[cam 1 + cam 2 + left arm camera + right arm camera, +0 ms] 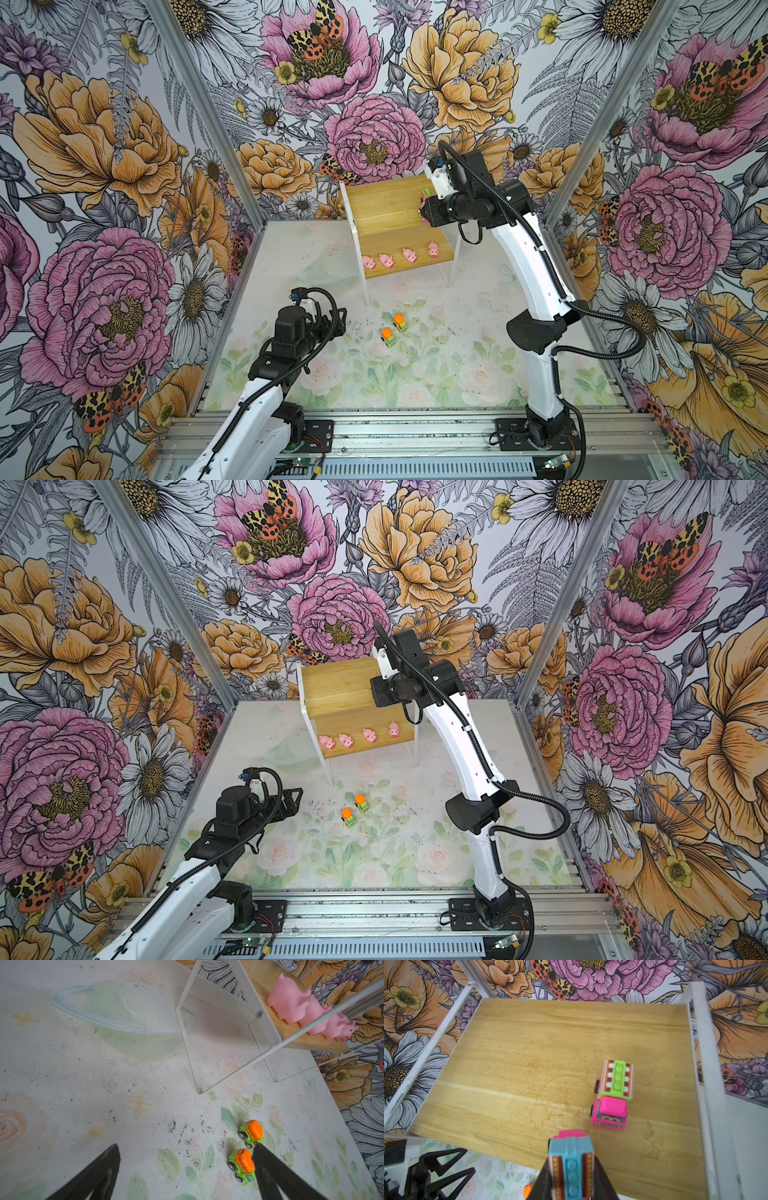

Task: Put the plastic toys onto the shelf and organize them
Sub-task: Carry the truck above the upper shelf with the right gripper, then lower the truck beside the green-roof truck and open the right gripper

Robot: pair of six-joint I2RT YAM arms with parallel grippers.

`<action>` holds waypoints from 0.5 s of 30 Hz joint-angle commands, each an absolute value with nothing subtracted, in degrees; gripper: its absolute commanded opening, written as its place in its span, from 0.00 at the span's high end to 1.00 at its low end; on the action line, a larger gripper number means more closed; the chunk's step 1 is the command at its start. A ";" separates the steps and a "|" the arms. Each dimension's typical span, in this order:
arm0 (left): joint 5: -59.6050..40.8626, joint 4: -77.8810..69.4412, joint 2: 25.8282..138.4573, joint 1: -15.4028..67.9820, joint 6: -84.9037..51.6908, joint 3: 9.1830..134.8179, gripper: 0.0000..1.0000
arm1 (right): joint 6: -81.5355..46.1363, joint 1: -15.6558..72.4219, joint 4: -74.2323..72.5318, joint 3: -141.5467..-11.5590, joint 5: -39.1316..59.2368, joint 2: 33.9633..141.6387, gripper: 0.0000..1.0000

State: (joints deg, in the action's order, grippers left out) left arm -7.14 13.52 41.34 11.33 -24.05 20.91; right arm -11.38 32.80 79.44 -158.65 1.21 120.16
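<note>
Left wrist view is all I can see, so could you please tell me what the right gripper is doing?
Observer: The right gripper is shut on a pink car with a blue top, at the front edge of the shelf's upper board.
Operator: Thank you. Is anything on that board already?
Observer: Yes, a pink car with a green top stands on it, apart from the held one.
Operator: And how do the pigs sit?
Observer: In both top views, four pink pigs stand spaced in a row on the lower board.
</note>
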 commanded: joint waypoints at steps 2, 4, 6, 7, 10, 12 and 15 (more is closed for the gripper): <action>-6.33 13.09 41.13 11.10 -23.77 22.39 0.01 | -8.45 34.93 77.29 -159.26 -0.50 117.50 0.82; -6.33 13.40 41.15 11.16 -23.74 22.66 0.01 | -7.49 35.78 76.43 -159.19 -1.40 117.24 0.82; -6.16 13.78 41.13 11.16 -23.51 23.01 0.01 | -7.16 36.28 75.61 -159.23 -2.33 117.02 0.82; -6.08 13.95 41.14 11.16 -23.51 23.24 0.01 | -7.02 36.38 75.12 -159.24 -2.82 117.06 0.82; -5.98 14.15 41.01 11.12 -23.44 23.55 0.01 | -6.65 36.48 73.66 -159.21 -4.43 117.33 0.82; -5.99 14.15 40.88 11.16 -23.42 23.66 0.01 | -6.69 36.56 72.42 -159.21 -5.64 117.80 0.82; -5.74 14.14 40.96 11.13 -23.68 23.82 0.01 | -7.02 36.50 70.06 -159.26 -6.61 118.59 0.82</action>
